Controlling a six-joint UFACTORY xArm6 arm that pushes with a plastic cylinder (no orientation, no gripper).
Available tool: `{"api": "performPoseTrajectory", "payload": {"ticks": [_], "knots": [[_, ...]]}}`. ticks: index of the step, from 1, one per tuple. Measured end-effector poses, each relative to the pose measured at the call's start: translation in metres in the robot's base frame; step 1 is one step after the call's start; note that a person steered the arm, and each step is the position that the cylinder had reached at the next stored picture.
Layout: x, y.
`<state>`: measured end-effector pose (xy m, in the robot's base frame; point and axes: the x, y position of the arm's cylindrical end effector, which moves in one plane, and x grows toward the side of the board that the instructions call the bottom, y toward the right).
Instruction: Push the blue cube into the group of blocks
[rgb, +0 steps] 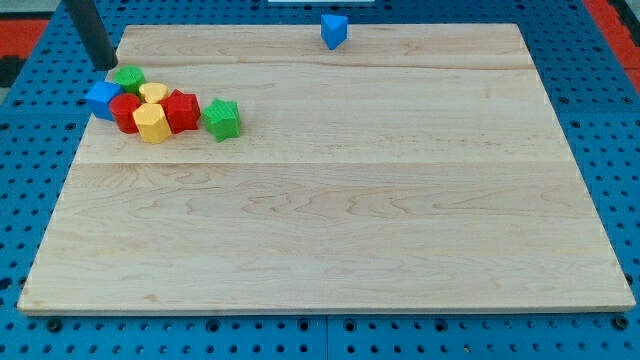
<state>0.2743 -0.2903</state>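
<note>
- My tip (104, 65) sits at the top left corner of the wooden surface (330, 220), just above and left of the block group
- There are no fingers on this rod, so nothing is clenched or grasped; the tip touches no block that I can tell
- The blue cube (101, 99) lies at the left end of the group, just below my tip and touching the red block (125, 112) beside it
- A green block (130, 78) sits at the group's top, with a yellow round block (153, 94) to its right
- A yellow hexagonal block (151, 124) lies at the group's bottom, pressed against a second red block (183, 109)
- A green star (222, 119) stands just right of the group, slightly apart
- Another blue block (334, 30) rests alone at the surface's top edge, well apart from the rest
- No brand, label or writing can be read anywhere
</note>
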Motion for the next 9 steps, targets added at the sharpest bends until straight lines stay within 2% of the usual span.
{"api": "performPoseTrajectory", "payload": {"ticks": [2,5,8,9], "knots": [[0.004,0.000],[0.047,-0.004],[0.053,-0.014],[0.061,0.000]]}}
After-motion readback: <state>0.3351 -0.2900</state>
